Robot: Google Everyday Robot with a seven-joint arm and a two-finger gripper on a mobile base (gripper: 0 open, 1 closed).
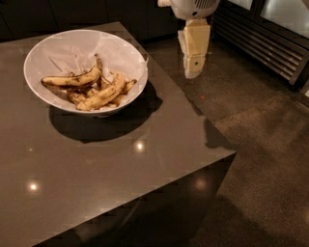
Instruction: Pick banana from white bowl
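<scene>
- Dark and glossy, the brown tabletop (96,193) takes up the left and middle of what I see, with a few small points of light reflected in it.
- Toward its far left part sits the white bowl (67,50), wide and shallow, resting flat on the tabletop, with a heavy shadow spilling out in front of it and to its right.
- Down in the bottom of that bowl lie the bananas (99,92), several of them, yellow and badly brown-spotted, heaped across one another; one stretches out toward the left wall, and a fatter one slants across the front of the pile.
- Further right, past the tabletop's right edge, the claw (192,73) hangs pointing down at a slant over the floor, cream-coloured, well apart from the bowl and level with its far side.
- Whether the claw is apart or together I cannot tell from where I stand.
- Above it is the rounded white end of the arm (193,7), cut off at the top.
- Speckled dark floor (260,144) runs along the right, and a slatted grille (260,43) lines the far right corner.
</scene>
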